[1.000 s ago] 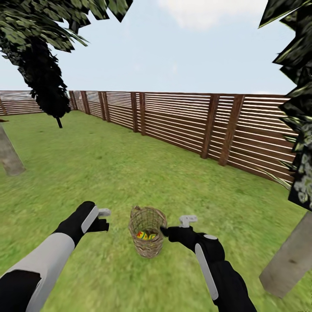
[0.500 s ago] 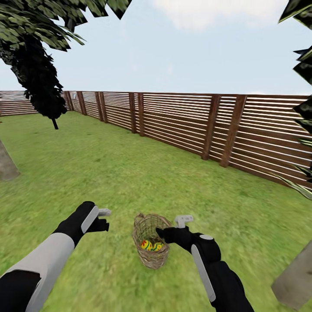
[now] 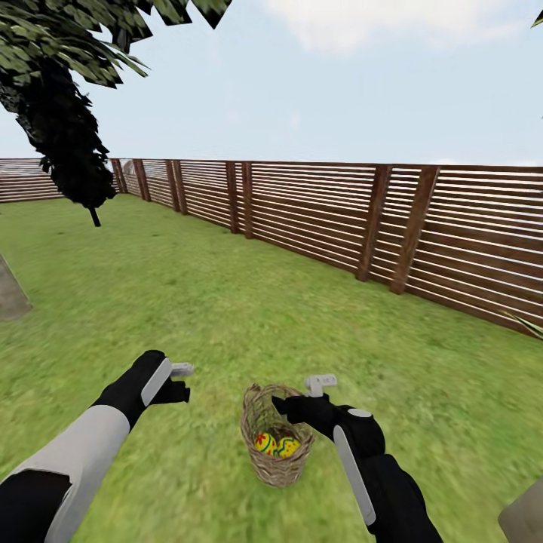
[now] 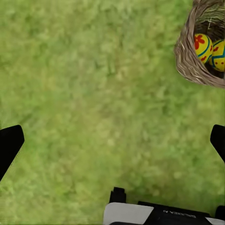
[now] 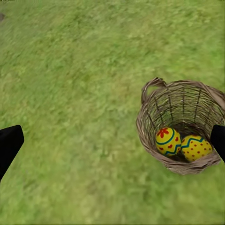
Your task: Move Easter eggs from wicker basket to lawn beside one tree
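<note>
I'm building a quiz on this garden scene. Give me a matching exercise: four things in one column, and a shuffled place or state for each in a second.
1. brown wicker basket
2. yellow red-flower egg
3. brown slatted wooden fence
4. left gripper

a. inside the basket
b. open above bare grass
c. along the lawn's far edge
d. standing on the lawn

Pairs: 1-d, 2-a, 3-c, 4-b

A wide stretch of mottled green grass fills the ground, flat and evenly lit; a brown fence of horizontal wooden slats on thicker upright posts runs along its far edge and bends at a far corner on the left; above it spreads a pale blue sky with a soft white cloud at the top; dark angular foliage with whitish-green blotches hangs in the upper left; a dark columnar tree on a thin stem stands near the fence; a thick pale grey-brown trunk shows at the left edge.
</note>
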Available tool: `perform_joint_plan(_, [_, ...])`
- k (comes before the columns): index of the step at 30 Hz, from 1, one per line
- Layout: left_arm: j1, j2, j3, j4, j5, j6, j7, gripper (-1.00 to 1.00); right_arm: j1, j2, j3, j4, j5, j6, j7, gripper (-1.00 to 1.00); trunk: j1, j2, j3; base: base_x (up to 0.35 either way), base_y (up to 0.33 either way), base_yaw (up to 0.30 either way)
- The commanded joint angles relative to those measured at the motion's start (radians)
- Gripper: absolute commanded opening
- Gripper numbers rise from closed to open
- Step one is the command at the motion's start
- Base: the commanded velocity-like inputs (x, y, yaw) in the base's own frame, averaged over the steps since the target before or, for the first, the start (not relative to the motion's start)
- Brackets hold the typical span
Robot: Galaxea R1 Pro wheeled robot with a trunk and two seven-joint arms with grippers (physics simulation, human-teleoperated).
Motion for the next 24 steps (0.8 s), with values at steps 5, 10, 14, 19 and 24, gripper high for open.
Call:
perform_joint_plan(5, [-0.001,0.001,-0.008,-0.001,0.011,0.003,0.007,1.0,-0.001,0.0,-0.001,-0.001,-0.009,0.006,-0.003,1.0,0.001,-0.001,0.002,0.208,0.162,-0.151])
perform_joint_plan(10, [-0.001,0.002,-0.008,-0.001,0.011,0.003,0.006,1.0,-0.001,0.0,-0.002,0.0,-0.009,0.006,-0.003,1.0,0.001,-0.001,0.008,0.178,0.158,-0.206])
perform_joint_plan(14, [-0.001,0.002,-0.008,-0.001,0.011,0.003,0.006,1.0,-0.001,0.0,-0.002,0.0,-0.009,0.005,-0.003,1.0,0.001,-0.001,0.012,0.144,0.137,-0.218])
perform_joint_plan(19, [-0.001,0.002,-0.008,-0.002,0.011,0.003,0.006,1.0,-0.001,0.0,-0.002,0.0,-0.009,0.005,-0.003,1.0,0.001,-0.001,0.017,0.093,0.091,-0.221])
perform_joint_plan(24, [-0.001,0.001,-0.007,-0.003,0.011,0.003,0.007,1.0,-0.001,0.0,-0.003,0.0,-0.008,0.004,-0.003,1.0,-0.003,0.006,0.026,0.021,0.021,-0.221])
